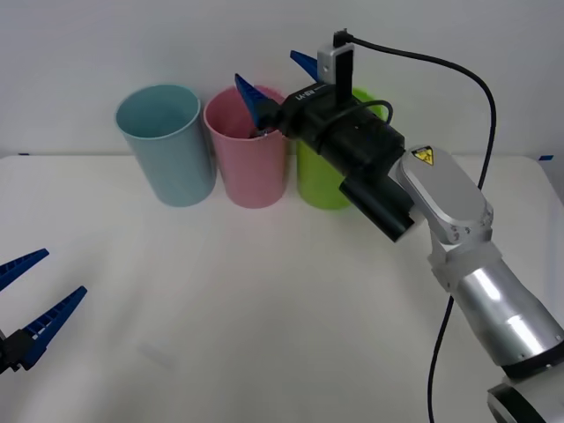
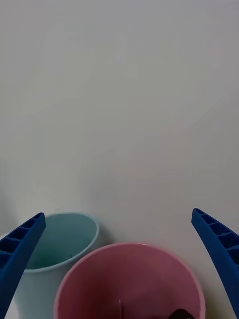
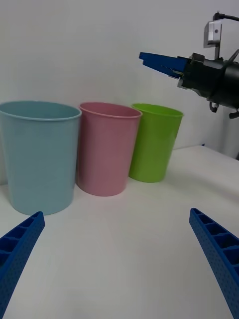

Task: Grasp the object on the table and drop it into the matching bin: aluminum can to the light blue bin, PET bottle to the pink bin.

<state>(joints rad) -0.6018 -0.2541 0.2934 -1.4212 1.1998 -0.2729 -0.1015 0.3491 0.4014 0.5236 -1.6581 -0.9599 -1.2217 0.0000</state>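
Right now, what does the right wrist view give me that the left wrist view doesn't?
Right wrist alone: it looks down into the pink bin, where something dark lies at the bottom, with the right tool open above the rim. Left wrist alone: the lime green bin, the white table and the open left tool low over it. Both: the pink bin and the light blue bin beside it.

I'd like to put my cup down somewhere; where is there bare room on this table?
The white table is bare in front of the bins, between the left gripper and the right arm. It is crowded at the back: light blue bin, pink bin, green bin, right gripper above.
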